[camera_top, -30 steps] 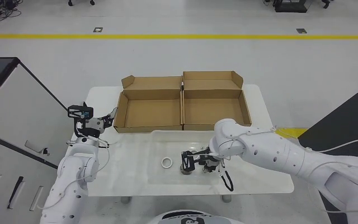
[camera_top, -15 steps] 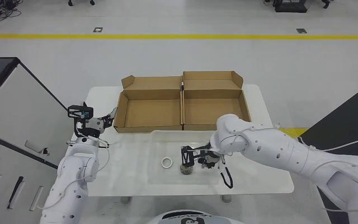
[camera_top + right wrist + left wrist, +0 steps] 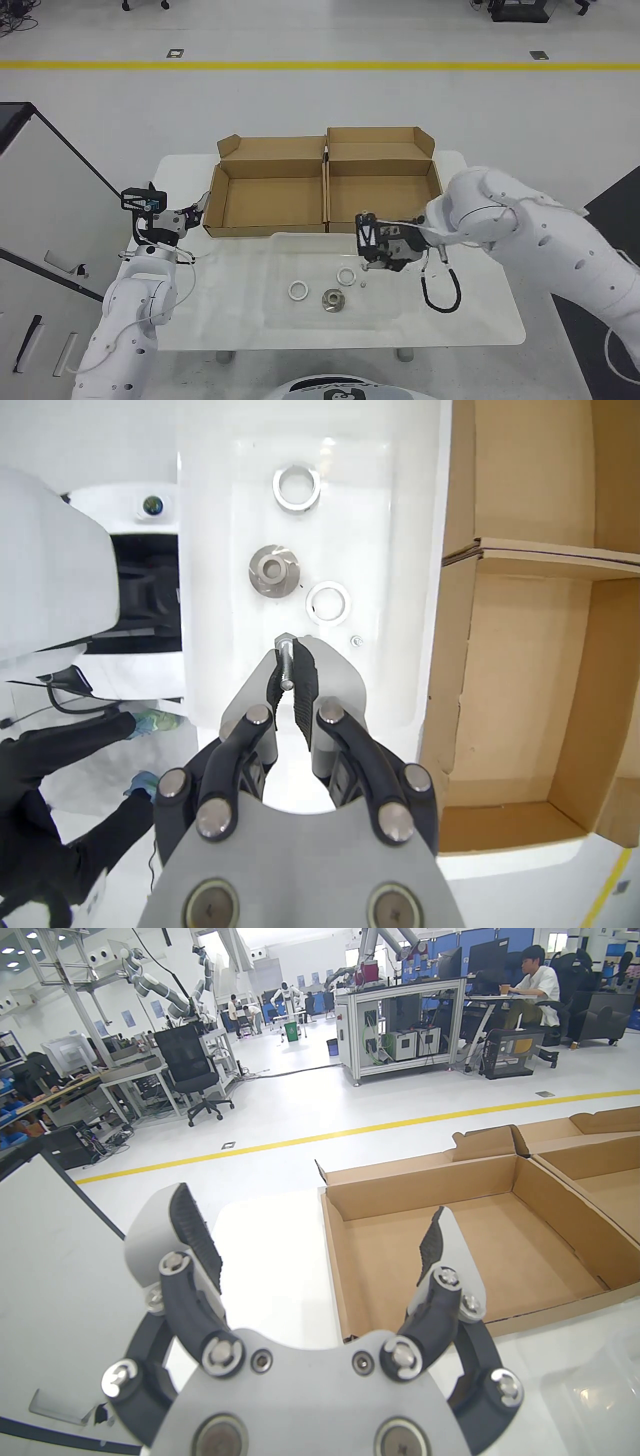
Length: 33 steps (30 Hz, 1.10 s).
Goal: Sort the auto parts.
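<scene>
My right gripper [image 3: 289, 646] is shut on a threaded bolt [image 3: 286, 664], whose shank lies between the pads. It hangs over the right part of the shallow white tray [image 3: 300, 245], close to the boxes [image 3: 364, 240]. Below in the tray lie a flanged metal bushing [image 3: 274, 571] [image 3: 331, 299], two pale rings [image 3: 328, 602] [image 3: 296, 488] and a small nut [image 3: 357, 642]. My left gripper [image 3: 310, 1208] stands open with nothing in it at the table's left edge [image 3: 195, 212], beside the left box.
Two open cardboard boxes stand side by side behind the tray, the left one [image 3: 270, 200] and the right one [image 3: 385, 195], both bare inside. A black cable loop [image 3: 440, 295] hangs from the right arm above the table's right part.
My right gripper has risen from beside the flanged bushing and moved right and toward the boxes with the bolt. A second ring is now uncovered. The left arm has kept still.
</scene>
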### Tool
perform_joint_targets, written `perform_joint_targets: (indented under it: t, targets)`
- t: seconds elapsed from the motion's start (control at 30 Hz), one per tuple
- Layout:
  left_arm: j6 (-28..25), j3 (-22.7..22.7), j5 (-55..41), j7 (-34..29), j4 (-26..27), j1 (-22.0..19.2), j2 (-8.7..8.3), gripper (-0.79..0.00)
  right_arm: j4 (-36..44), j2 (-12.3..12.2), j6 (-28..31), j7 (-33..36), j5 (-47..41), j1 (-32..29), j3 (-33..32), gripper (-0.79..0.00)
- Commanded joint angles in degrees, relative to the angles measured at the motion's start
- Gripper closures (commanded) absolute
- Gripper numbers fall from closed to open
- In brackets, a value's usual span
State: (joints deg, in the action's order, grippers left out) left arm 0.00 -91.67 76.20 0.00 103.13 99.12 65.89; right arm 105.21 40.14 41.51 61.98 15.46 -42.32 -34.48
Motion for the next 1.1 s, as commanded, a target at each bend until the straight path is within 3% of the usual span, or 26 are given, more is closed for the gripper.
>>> perform_joint_targets:
  t: [0.0, 0.23, 0.57, 0.83, 1.07]
  targets:
    - [0.0, 0.0, 0.0, 0.0, 0.0, 0.0, 0.0, -0.785, -1.26, -1.39, 3.74, -5.72, -3.18, -2.93, -3.28, 0.0]
    - [0.0, 0.0, 0.0, 0.0, 0.0, 0.0, 0.0, -0.785, -3.33, -2.9, 16.49, -21.59, -9.13, -9.0, -8.98, 0.0]
    - [0.0, 0.0, 0.0, 0.0, 0.0, 0.0, 0.0, -0.785, 3.96, -0.27, 16.49, -42.17, -16.68, -9.54, -11.58, 0.0]
    - [0.0, 0.0, 0.0, 0.0, 0.0, 0.0, 0.0, -0.785, 8.09, 2.53, 16.49, -56.61, -10.27, -9.85, -13.93, 0.0]
    - [0.0, 0.0, 0.0, 0.0, 0.0, 0.0, 0.0, -0.785, 10.09, 3.39, 16.49, -66.23, -2.09, -8.83, -13.42, 0.0]
